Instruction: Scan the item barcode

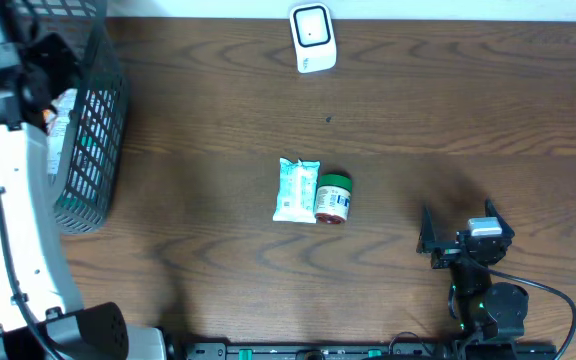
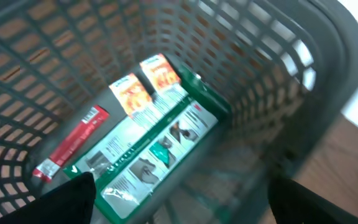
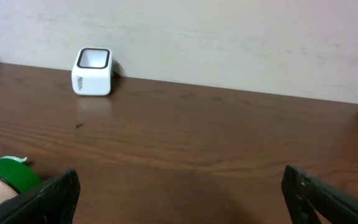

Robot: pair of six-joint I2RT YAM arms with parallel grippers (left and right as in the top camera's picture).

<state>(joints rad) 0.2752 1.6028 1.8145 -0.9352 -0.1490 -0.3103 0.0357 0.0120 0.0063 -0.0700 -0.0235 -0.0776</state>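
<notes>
Right gripper [image 1: 456, 228] stands open and empty. The jar [image 1: 333, 197] lies on its side ahead and to its left, long axis pointing toward the scanner [image 1: 312, 38], pouch [image 1: 297, 190] just beyond it. Left gripper [image 2: 185, 199] (jaws spread, apparently empty) hangs over the basket [image 1: 103, 90], much farther off.

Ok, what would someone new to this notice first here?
The dark plastic mesh basket at the left edge of the brown wooden table, holding a green-and-white flat package and a slim red packet. Mid-table, a white-and-teal pouch lies beside a green-lidded jar; a white boxy scanner sits at the far edge.
</notes>
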